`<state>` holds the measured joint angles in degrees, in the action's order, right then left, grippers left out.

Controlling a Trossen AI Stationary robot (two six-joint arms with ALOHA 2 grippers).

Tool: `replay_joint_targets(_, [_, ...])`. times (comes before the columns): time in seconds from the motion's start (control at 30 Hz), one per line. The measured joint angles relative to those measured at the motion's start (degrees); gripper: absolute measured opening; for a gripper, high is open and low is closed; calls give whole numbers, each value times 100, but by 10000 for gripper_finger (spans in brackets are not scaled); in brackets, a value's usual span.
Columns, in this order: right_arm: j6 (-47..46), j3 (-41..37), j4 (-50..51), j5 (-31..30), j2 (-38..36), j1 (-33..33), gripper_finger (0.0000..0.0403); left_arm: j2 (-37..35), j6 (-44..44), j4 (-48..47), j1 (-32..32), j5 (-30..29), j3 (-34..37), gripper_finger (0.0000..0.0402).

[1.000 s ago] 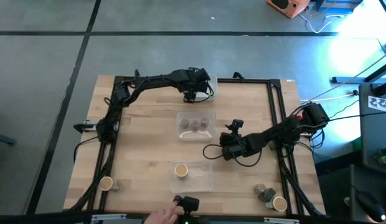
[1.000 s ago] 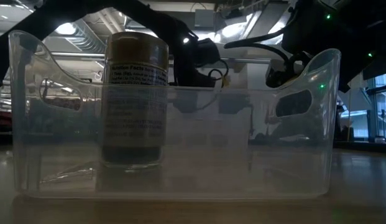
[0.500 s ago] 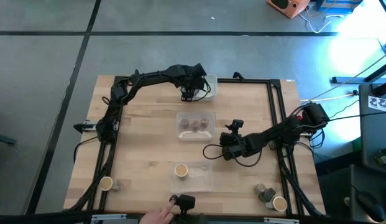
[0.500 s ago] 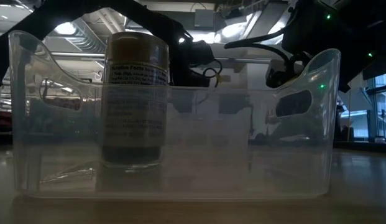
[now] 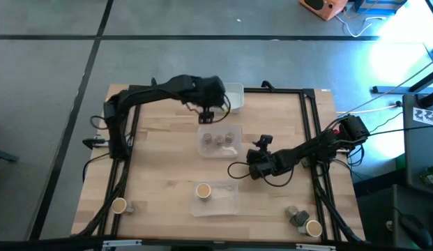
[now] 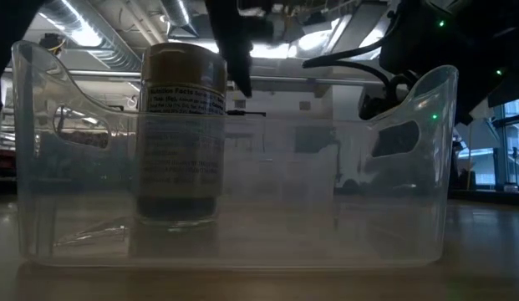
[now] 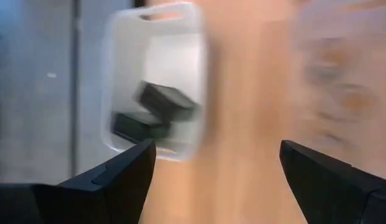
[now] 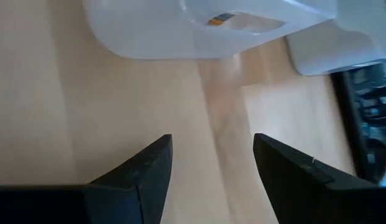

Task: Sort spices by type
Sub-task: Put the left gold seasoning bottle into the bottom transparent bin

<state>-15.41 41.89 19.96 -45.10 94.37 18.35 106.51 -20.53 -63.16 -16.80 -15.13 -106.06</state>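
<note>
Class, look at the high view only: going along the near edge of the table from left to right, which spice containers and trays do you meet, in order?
Tan-topped jar with a small grey jar beside it → clear tray holding one tan-topped jar → two grey jars → another tan-topped jar.

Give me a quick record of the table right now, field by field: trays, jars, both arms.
far tray: white, holds dark blocks
middle tray: three small brown jars
near tray: one tan-topped jar
loose jars: near left corner, near right corner
left pincer: open, empty, between far and middle trays
right pincer: open, empty, beside middle tray
</note>
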Motion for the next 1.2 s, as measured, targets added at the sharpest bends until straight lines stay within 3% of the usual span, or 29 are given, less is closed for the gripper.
replay_joint_targets(0.47, [64,2,-46,217,0,4,225,-949,2546,-1617,1933,121,0,324])
replay_joint_targets(0.8, [71,8,-450,212,0,2,225,-1064,4596,-2403,3837,-381,2,324])
replay_joint_targets(1.2, [92,8,-987,220,0,0,225,-1064,6841,-2683,5818,-776,4,324])
